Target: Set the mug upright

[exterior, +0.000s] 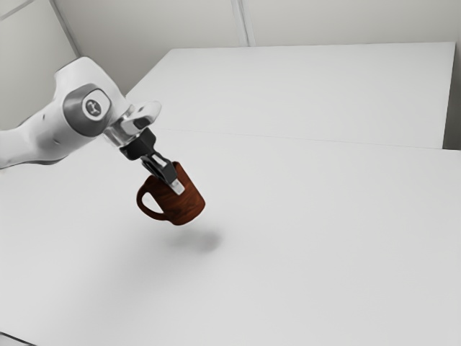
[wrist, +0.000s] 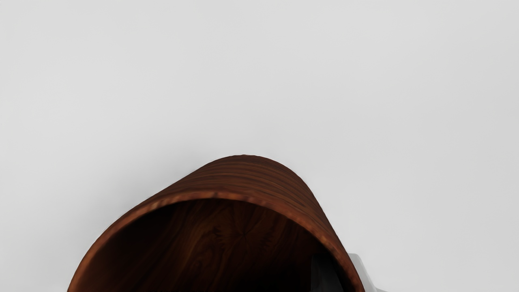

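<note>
The gripper [exterior: 175, 185] reaches down from the exterior view's upper left, holding the brown wood-grained mug [exterior: 189, 205] above the white table [exterior: 310, 238]. The mug is tilted, its mouth toward the hand and its base lower, toward the exterior view's right. Its handle [exterior: 142, 202] points to the exterior view's left. In the wrist view the gripper [wrist: 342, 265] pinches the side wall of the mug [wrist: 247, 174], one dark finger inside the mouth and a pale one outside. The handle's join to the wall is partly hidden.
A soft shadow [exterior: 198, 241] falls on the table beneath the raised mug. A pale wall [exterior: 173, 21] stands beyond the table's far edge. A dark edge [exterior: 16, 339] crosses the exterior view's lower left corner.
</note>
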